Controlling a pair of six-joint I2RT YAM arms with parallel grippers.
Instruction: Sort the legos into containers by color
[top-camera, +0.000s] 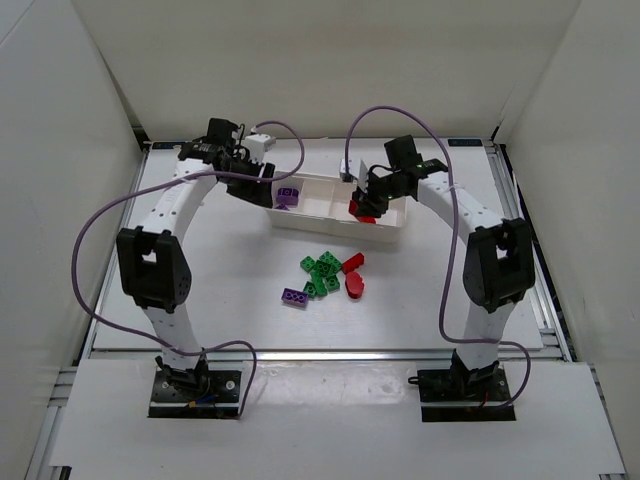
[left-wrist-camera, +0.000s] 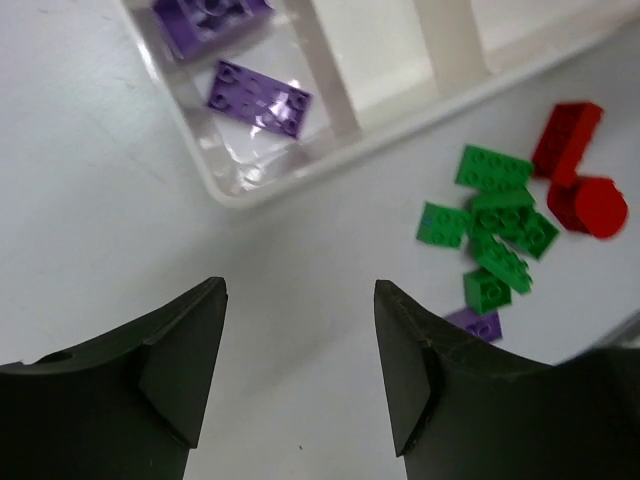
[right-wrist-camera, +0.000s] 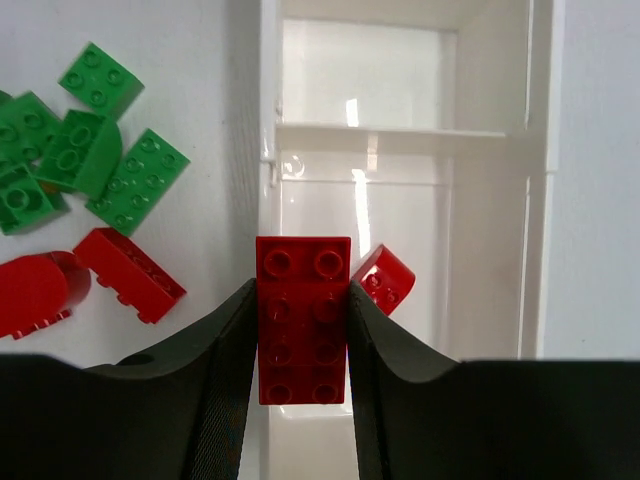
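Red brick sits clamped in the right gripper over the tray wall; centre it inside the compartment before release. Left gripper stands wide apart.

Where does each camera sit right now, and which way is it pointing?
Top external: above and behind the bases, looking down on the table; left arm and right arm show whole.
Left wrist: on the left wrist, looking down past the open left tool at two purple bricks in an end compartment of the white tray.
Right wrist: looking down along the tray; the right tool grips a red brick.
Shared: both wrist views show the loose green bricks.
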